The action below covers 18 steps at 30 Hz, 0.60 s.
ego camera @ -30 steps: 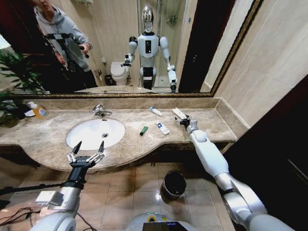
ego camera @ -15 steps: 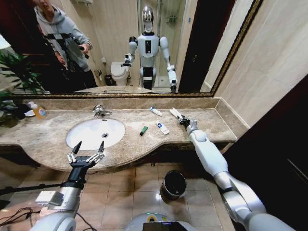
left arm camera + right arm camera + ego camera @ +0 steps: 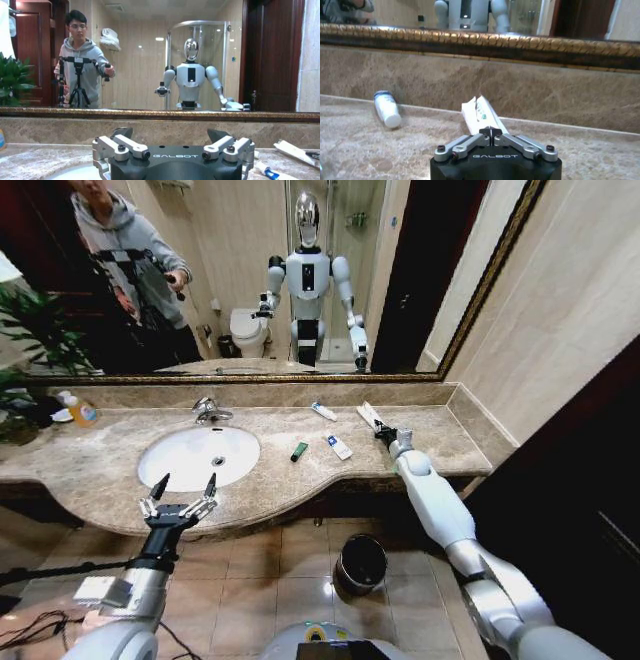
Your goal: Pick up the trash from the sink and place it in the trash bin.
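White sachet (image 3: 481, 113) is pinched at its near end between the closed jaws of the right gripper (image 3: 490, 132), over the marble countertop (image 3: 420, 435) near the mirror; left gripper (image 3: 180, 498) hovers spread apart before the sink (image 3: 165, 465)

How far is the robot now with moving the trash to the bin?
Nothing looks binned yet. The right gripper is shut on a white sachet at the back of the countertop. Left on the counter: a white tube, another white tube and a green tube. The left gripper hangs open before the sink. The trash bin stands below.
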### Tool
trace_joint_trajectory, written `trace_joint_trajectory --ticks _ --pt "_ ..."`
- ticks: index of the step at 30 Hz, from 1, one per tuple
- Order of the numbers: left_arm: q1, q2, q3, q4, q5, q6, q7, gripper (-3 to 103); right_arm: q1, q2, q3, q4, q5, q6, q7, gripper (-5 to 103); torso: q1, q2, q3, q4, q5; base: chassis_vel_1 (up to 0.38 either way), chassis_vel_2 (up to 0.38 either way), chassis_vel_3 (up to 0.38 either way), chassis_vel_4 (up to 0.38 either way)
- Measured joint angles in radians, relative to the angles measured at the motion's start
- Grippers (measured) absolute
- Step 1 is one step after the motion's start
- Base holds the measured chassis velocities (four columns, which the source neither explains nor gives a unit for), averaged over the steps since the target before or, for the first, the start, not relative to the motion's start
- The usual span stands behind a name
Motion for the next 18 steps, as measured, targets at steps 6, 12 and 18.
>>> trace_joint_trajectory --ticks 6,12,18 --pt "0.000 0.000 0.000 0.000 0.000 0.000 0.000 100 -0.066 -0.032 0.042 0.149 0.025 -0.028 0.034 0 0.000 0.000 0.000 0.0000 -0.0001 0.000 0.000 0.000 0.000" --pt "0.000 0.000 0.000 0.000 0.000 0.000 0.000 100 -0.190 -0.092 0.093 0.365 0.052 -0.059 0.075 0 0.000 0.000 0.000 0.0000 -0.0001 0.000 0.000 0.000 0.000" --pt "0.000 0.000 0.000 0.000 0.000 0.000 0.000 100 -0.406 -0.171 0.181 0.627 0.125 -0.077 0.113 0 0.000 0.000 0.000 -0.0003 0.0001 0.000 0.000 0.000 0.000"
